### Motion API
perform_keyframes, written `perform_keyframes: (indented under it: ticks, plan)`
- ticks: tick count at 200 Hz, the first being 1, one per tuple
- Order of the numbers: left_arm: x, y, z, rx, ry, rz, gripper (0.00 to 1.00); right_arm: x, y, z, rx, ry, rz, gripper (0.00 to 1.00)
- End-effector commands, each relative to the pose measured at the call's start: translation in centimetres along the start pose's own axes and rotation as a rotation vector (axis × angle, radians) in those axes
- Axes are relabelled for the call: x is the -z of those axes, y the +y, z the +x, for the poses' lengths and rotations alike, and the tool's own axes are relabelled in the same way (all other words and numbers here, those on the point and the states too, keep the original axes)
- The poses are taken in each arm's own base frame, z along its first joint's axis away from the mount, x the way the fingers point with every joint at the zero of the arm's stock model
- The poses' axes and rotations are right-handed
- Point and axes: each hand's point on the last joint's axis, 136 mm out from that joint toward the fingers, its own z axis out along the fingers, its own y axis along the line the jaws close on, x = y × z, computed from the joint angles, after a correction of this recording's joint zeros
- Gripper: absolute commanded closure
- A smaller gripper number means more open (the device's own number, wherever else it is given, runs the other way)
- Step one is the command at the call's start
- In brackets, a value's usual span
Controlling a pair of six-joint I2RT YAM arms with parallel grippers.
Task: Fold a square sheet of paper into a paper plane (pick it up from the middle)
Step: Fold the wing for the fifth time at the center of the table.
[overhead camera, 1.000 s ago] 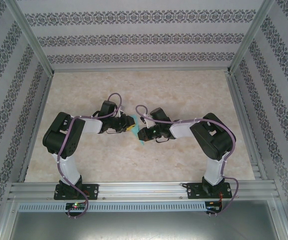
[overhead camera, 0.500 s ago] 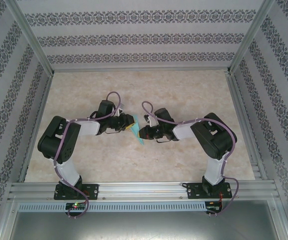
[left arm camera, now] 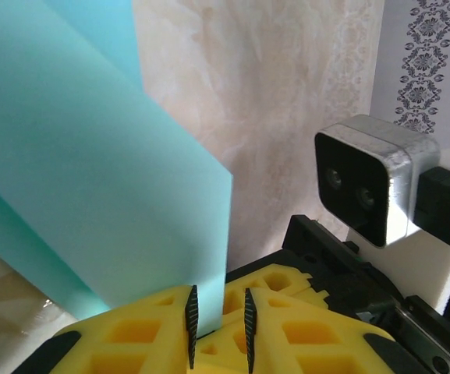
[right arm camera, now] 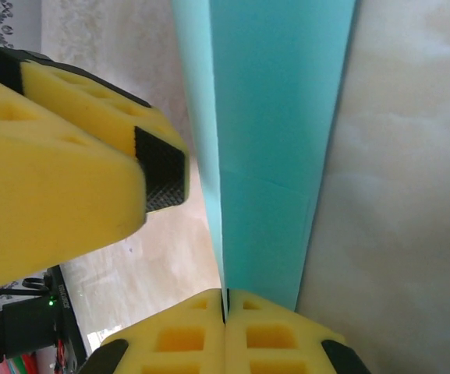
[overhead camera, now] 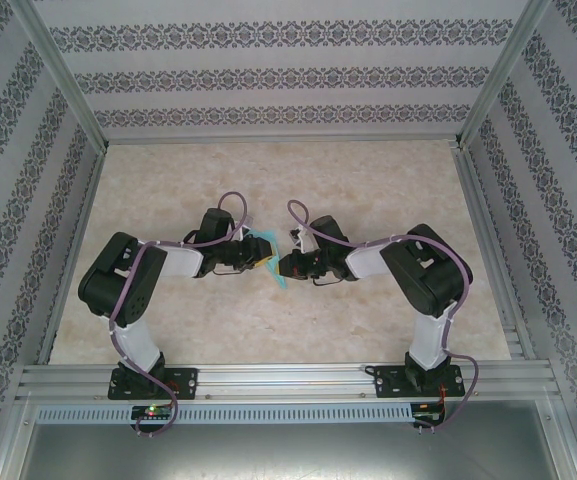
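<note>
R gripper (right arm camera: 225, 302): yellow foam fingers pressed together, clamped on the near end of the paper plane (right arm camera: 275, 132), a long narrow band of folded turquoise paper w/ one faint crease across it, running straight out from the fingertips and off the frame. L gripper (left arm camera: 220, 312): ribbed black pads (left arm camera: 192, 335) a little apart, paper lying beyond the fingertips, not betw. them, so no squeeze. From the R wrist, both L fingers sit on the same side of the band, w/ a sliver of table (right arm camera: 412, 195) showing betw. pad and paper: apart, not touching. Top view: both grippers meet tip to tip over mid-table, paper betw. them, one pointed end poking out toward the arm bases. Beyond the L fingers, to their right in the L wrist view: wrist camera (left arm camera: 365, 187) of the R arm, silver-cased, two lenses.
</note>
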Motion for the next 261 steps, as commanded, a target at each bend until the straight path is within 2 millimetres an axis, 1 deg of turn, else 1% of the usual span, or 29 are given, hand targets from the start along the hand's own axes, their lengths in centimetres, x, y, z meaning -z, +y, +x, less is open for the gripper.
perform_keyframes:
  ticks: [1, 94, 124, 155, 211, 240, 261]
  plan:
    - [-0.7, -0.7, -0.2, -0.057, 0.002, 0.028, 0.74, -0.6, -0.5, 0.3, -0.007, 0.026, 0.016, 1.0]
    - [-1.3, 1.6, 0.2, -0.017, 0.013, -0.038, 0.76, -1.1, -1.4, 0.8, -0.013, 0.051, 0.051, 1.0]
    - [-1.2, 2.7, 0.2, 0.002, 0.004, -0.092, 0.77, -1.1, -1.4, 1.0, -0.002, 0.063, 0.065, 0.97]
    - [-1.5, 3.8, 0.3, 0.034, 0.008, -0.122, 0.77, -0.8, -1.0, 1.1, 0.016, 0.073, 0.072, 0.91]
    - [-1.5, 4.4, 0.5, 0.053, 0.01, -0.152, 0.78, 0.0, -0.1, 1.4, 0.048, 0.089, 0.069, 0.83]
    - [-1.4, 4.5, 0.5, 0.056, 0.012, -0.157, 0.78, 0.3, -0.2, 1.9, 0.045, 0.105, 0.079, 0.84]
    - [-1.4, 4.6, 0.6, 0.06, 0.014, -0.16, 0.78, 0.3, -0.7, 2.4, 0.038, 0.114, 0.092, 0.88]
